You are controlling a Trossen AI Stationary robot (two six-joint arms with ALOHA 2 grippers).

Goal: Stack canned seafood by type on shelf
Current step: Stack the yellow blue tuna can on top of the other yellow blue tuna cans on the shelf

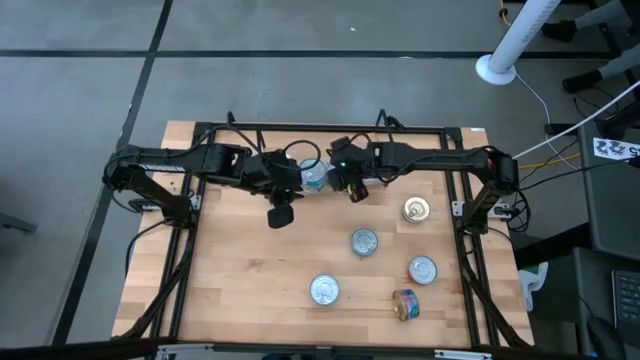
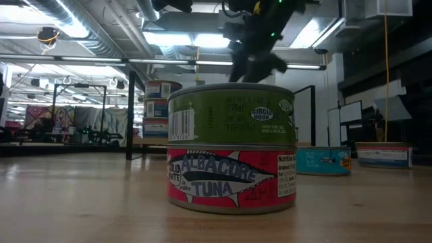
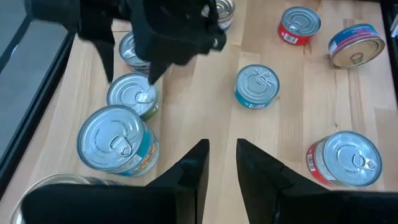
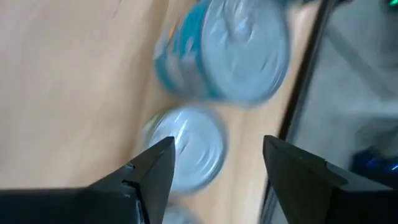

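Several tins of canned seafood stand on the wooden table. In the low view a green tin [image 2: 231,115] sits on a red tuna tin [image 2: 231,179]. My right gripper [image 4: 217,158] hangs open above a silver-lidded tin [image 4: 189,149], with a teal-labelled tin [image 4: 230,50] beside it. In the left wrist view it shows as the dark gripper [image 3: 130,71] over those tins [image 3: 134,93]. My left gripper [image 3: 222,155] hovers above the table near the far middle [image 1: 282,215], its fingers slightly apart with nothing between them. A low stack of tins [image 2: 158,108] stands far back; the shelf under it is not clear.
Loose tins lie on the table's right half: a gold-lidded one [image 1: 417,209], silver ones [image 1: 364,242] [image 1: 422,269] [image 1: 324,290], and one on its side [image 1: 405,304]. Black rails [image 1: 320,128] frame the table. Bare wood lies at the near left [image 1: 240,290].
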